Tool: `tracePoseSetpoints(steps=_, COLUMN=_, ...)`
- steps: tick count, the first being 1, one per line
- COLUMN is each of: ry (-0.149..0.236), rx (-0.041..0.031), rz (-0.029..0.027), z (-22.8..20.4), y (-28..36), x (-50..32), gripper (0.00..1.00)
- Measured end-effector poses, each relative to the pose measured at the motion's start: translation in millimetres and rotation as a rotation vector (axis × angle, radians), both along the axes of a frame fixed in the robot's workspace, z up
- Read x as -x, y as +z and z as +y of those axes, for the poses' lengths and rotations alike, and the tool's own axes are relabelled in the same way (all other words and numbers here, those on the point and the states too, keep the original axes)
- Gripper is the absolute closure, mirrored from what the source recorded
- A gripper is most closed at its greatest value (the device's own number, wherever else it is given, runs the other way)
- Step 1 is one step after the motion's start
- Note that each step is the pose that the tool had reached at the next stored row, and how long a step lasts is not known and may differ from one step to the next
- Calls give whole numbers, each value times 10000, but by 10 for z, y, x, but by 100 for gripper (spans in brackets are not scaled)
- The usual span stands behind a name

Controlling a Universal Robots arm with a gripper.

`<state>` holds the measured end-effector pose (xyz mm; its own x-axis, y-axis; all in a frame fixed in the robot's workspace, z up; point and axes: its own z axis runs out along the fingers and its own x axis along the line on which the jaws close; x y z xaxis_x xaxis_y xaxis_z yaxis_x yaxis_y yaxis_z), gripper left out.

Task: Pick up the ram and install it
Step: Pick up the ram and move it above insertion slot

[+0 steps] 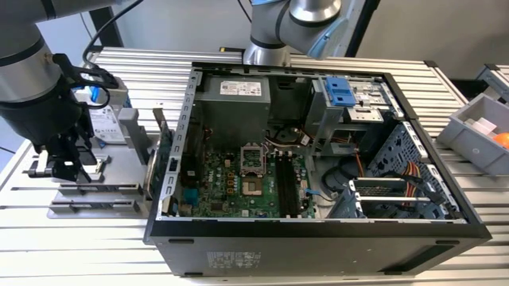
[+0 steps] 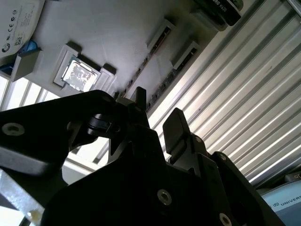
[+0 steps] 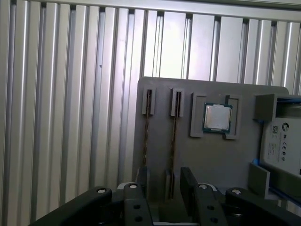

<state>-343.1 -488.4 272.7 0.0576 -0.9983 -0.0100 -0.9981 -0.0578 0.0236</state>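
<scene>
— What's closest to the lens?
— The gripper. It is black, with its jaws parted by a clear gap and nothing clamped between them. In both wrist views the near end of the ram lies below that gap, so the jaws hang over it.

— Where does the ram sit?
— It stands on edge in a groove of the grey tray, just beside a spare stick in the neighbouring groove. Further along the tray lie a processor chip and a labelled box. The tray rests on the ribbed metal table, to the exterior view's left of the open computer case.

— How far along is the job, then?
— Early, I'd judge. The gripper is lined up on the ram but has not closed on it. The pickup is not yet done, and the whole install is left. The long black memory slots inside the case look bare.

— Anything you can't make out?
— The ram shows edge-on, so its chips are hidden. In the exterior view the arm covers much of the tray.
</scene>
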Motion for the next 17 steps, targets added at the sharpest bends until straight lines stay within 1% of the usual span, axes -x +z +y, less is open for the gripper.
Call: tracePoseSetpoints(steps=17, ry=0, rx=2, rz=-1, z=0, y=-41, x=0, gripper=0)
